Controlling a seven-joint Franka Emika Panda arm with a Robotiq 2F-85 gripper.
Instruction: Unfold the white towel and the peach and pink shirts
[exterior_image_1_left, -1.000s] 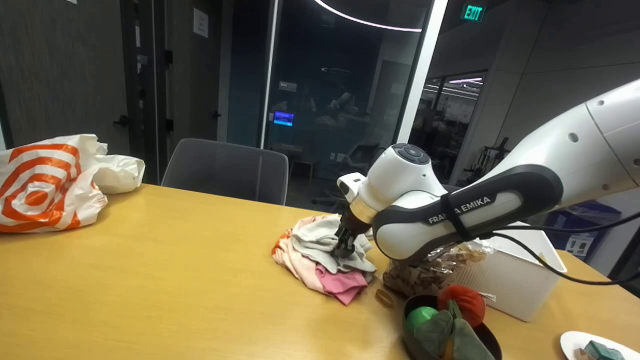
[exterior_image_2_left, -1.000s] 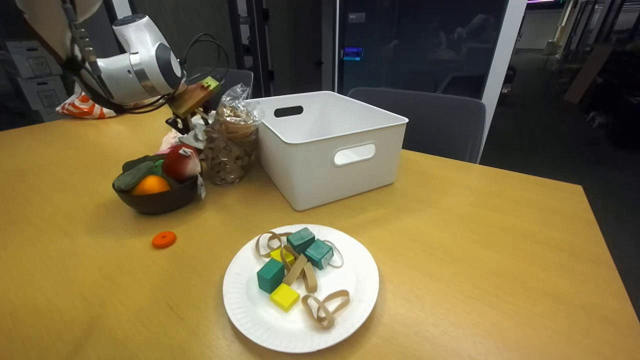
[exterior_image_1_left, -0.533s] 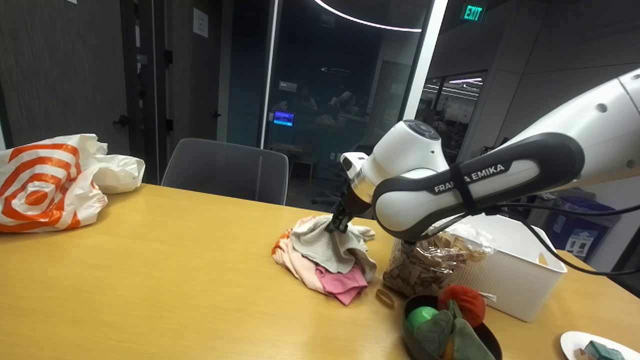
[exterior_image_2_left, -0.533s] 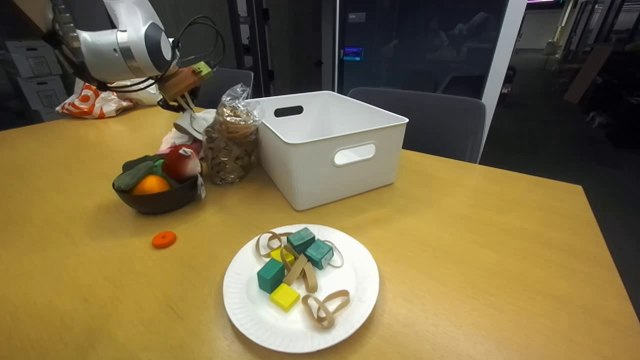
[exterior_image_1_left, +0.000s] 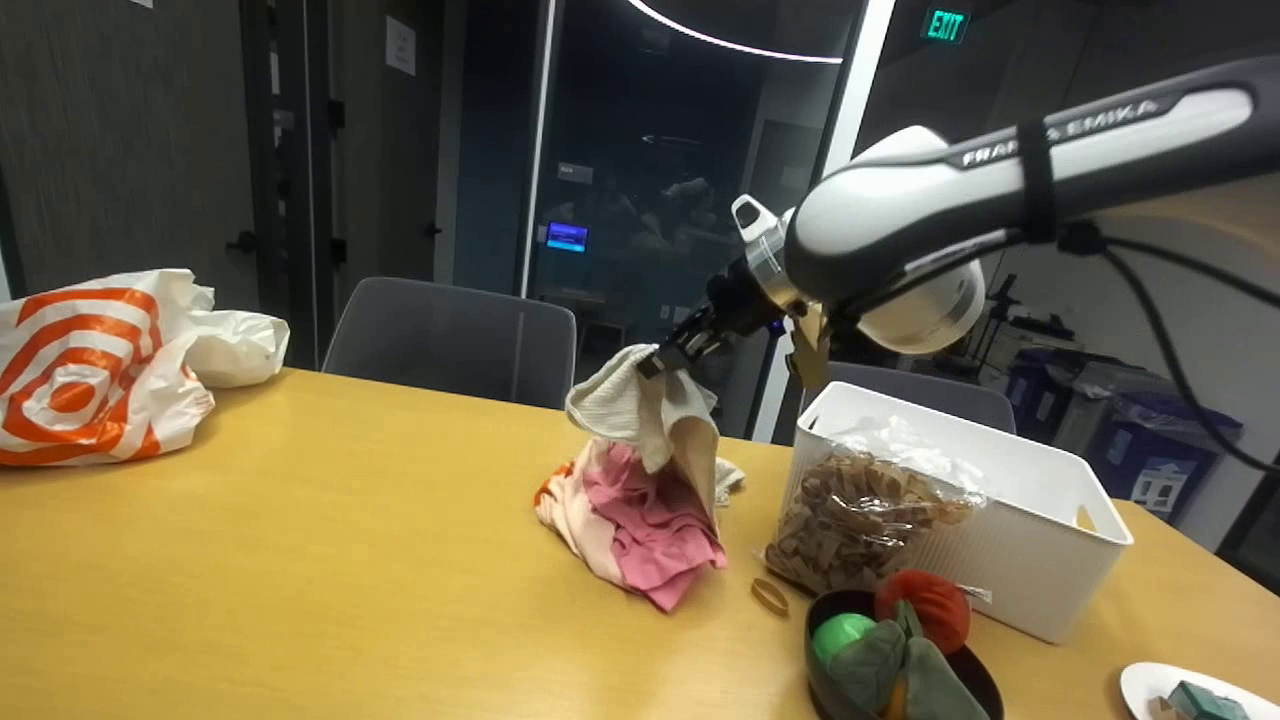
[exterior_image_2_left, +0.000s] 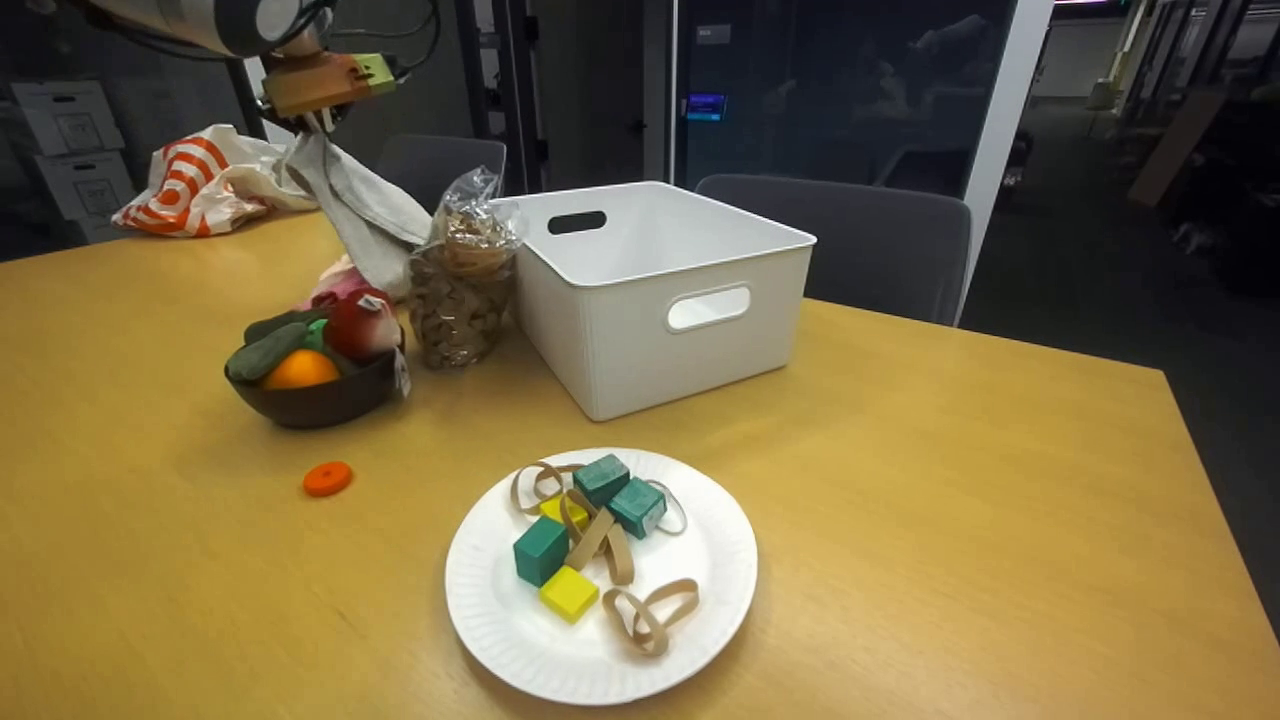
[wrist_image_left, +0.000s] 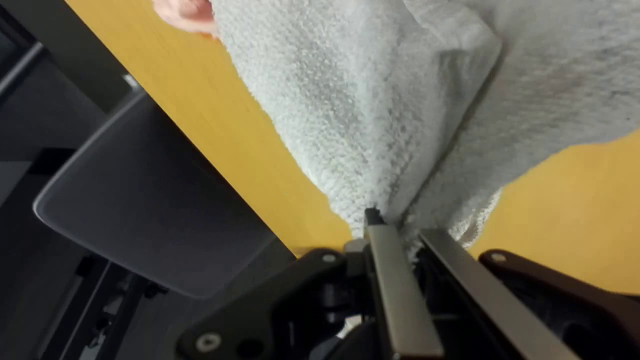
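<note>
The white towel (exterior_image_1_left: 650, 415) hung in a loose drape, the pink shirt (exterior_image_1_left: 660, 525) crumpled at six o'clock beneath it and the peach shirt (exterior_image_1_left: 578, 525) showing on the pink one's nine o'clock side; I couldn't tell whether the towel's lower end touched them; my gripper (wrist_image_left: 398, 227) had its fingers (wrist_image_left: 404, 295) nearly together, a pinch of towel between them; I judged the step in hand to be opening out the towel, with both shirts to follow; the next move, I thought, called for swinging it toward nine o'clock, then lowering and trailing it so the folds spread, well away from the bag of bands (exterior_image_1_left: 860, 525) at four. On the yellow table (exterior_image_1_left: 350, 550), reckoned from the towel in an exterior view, the white bin (exterior_image_1_left: 1030, 580) stood between three and four, the dark bowl (exterior_image_1_left: 820, 675) between four and five, the shopping bag (exterior_image_1_left: 80, 370) at nine; past the table a chair (exterior_image_1_left: 450, 340) stood at ten, and a green exit sign (exterior_image_1_left: 946, 25) glowed at one.
</note>
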